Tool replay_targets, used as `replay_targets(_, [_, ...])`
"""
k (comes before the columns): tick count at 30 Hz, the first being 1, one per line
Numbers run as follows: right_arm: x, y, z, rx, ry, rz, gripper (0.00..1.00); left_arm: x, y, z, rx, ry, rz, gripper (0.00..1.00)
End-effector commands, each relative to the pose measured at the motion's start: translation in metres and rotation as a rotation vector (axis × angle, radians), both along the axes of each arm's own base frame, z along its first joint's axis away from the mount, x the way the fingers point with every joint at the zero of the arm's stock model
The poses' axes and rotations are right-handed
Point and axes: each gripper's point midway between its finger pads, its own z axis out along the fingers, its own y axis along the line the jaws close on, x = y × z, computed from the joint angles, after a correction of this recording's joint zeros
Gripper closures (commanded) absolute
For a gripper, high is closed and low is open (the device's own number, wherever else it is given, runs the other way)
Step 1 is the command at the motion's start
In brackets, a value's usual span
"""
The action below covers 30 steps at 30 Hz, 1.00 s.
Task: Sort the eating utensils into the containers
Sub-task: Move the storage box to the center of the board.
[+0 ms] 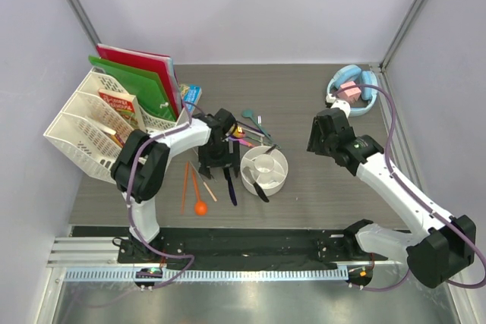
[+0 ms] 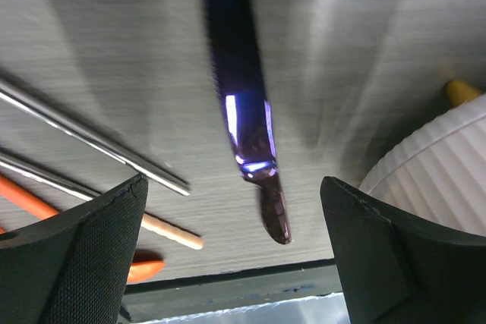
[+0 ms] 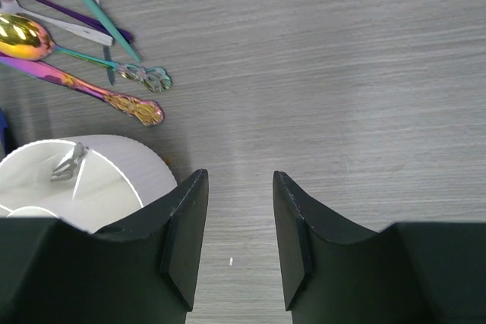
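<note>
One white lattice rack (image 1: 80, 123) stands at far left, with folders and books upright in its slots. One orange chopstick (image 1: 185, 184) and one orange spoon (image 1: 200, 205) lie flat on the table (image 1: 304, 104), right of the rack. Two silver rods (image 2: 91, 142) lie beside them in the left wrist view. One left pincer (image 1: 215, 165) (image 2: 235, 221) points down with its jaws spread wide and grips nothing. One dark blue knife (image 1: 230, 184) (image 2: 243, 111) lies flat between the two fingers, touching neither, just left of the cup. One round white cup (image 1: 273, 186) (image 2: 433, 165) (image 3: 144, 168) has inner walls that split it into compartments. It holds one dark piece (image 1: 257, 186) leaning out over the near-left rim and one silver piece (image 3: 70, 163) in a compartment. The dark piece is in a near-left compartment and the silver piece is in a far one. Several loose pieces lie in a cluster just behind the cup. They include one teal piece (image 1: 253, 119) (image 3: 91, 7), one gold spoon (image 3: 23, 36), one iridescent handle (image 3: 114, 99), and purple and silver items overlapping. One right pincer (image 1: 323, 138) (image 3: 237, 240) is right of the cup and apart from it. Its jaws stand a little apart over bare table, with nothing between them. One light blue headset (image 1: 370, 85) sits at the far right corner around a pink cube (image 1: 349, 90).
</note>
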Motion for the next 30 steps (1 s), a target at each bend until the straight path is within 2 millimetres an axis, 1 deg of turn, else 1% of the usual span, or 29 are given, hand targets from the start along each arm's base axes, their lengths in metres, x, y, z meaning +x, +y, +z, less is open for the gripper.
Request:
replay_targets(1, [-0.009,-0.010,-0.002,0.002,-0.003,-0.031,0.54,-0.009,-0.016,0.003,-0.009,0.003,-0.021,0.05])
replay_targets(7, [-0.012,-0.011,-0.009,-0.010,0.021,-0.025,0.54,-0.009,-0.019,0.003,0.006,-0.004,-0.036,0.06])
replay_targets(13, [-0.006,-0.013,-0.009,-0.023,0.025,-0.027,0.54,0.006,-0.029,0.010,-0.003,-0.032,-0.046,0.05])
replay_targets(18, [-0.004,-0.015,-0.012,-0.036,0.038,-0.025,0.54,0.007,-0.031,0.006,0.006,-0.016,-0.058,0.06])
replay_targets(22, [-0.002,-0.017,-0.013,-0.036,0.043,-0.031,0.54,-0.001,-0.029,-0.002,0.020,0.022,-0.061,0.06])
replay_targets(25, [-0.005,-0.018,-0.018,-0.037,0.054,-0.030,0.54,-0.010,-0.023,-0.010,0.044,0.051,-0.057,0.06])
replay_targets(29, [-0.009,-0.017,-0.027,-0.026,0.076,-0.029,0.54,-0.017,-0.016,-0.009,0.066,0.050,-0.046,0.06])
replay_targets(30, [-0.010,-0.017,-0.029,-0.024,0.080,-0.027,0.54,-0.019,-0.014,-0.003,0.071,0.044,-0.048,0.07])
